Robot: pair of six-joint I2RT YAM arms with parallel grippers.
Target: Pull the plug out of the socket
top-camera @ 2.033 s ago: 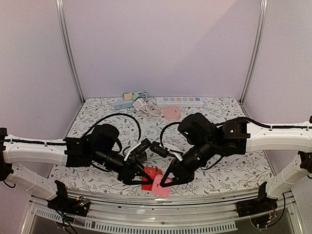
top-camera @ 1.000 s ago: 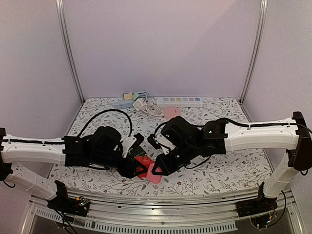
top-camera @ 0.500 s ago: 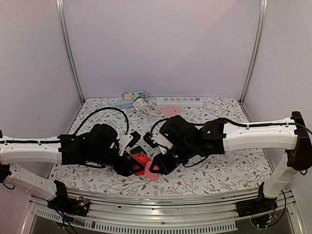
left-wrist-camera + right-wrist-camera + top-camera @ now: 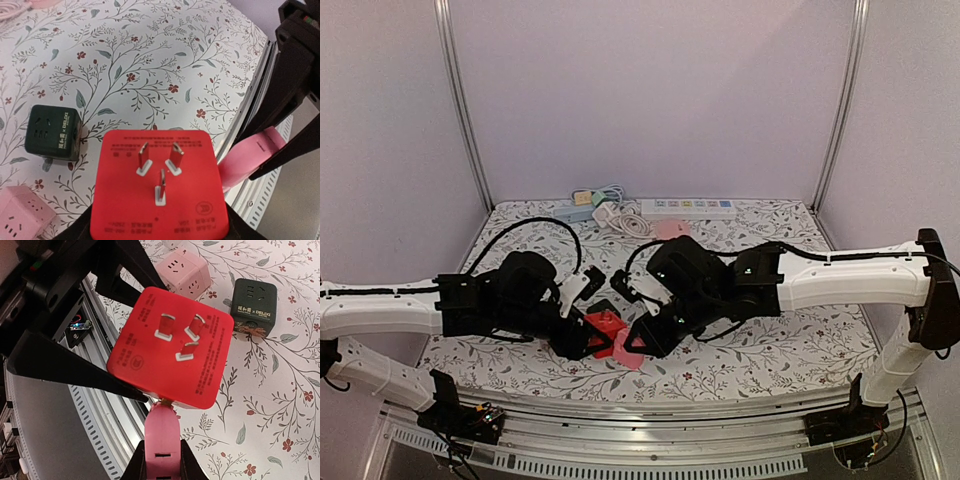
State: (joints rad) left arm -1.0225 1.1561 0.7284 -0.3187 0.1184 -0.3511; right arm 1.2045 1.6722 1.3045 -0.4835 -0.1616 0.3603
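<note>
Your two arms had carried the pair away from the near edge of the table (image 4: 790, 355), further in and a bit to the left than two seconds before. Nothing else had changed much in the last second.

Your left gripper (image 4: 588, 335) was closed on the red socket cube (image 4: 159, 185), gripping its sides and holding it up off the table with its three metal pins facing both wrist cameras. Your right gripper (image 4: 638, 343) was squeezed shut on the flat pink plug (image 4: 161, 432). The plug stood right at the lower edge of the red cube, touching it or almost touching it.

A tiny bit of metal seemed to show between the pink and the red, but the view there was too small to say if the plug was fully out. I would say the pull was started, not clearly finished. The dark green cube (image 4: 52, 132) and the pink cube (image 4: 25, 220) lay on the table below.
</note>
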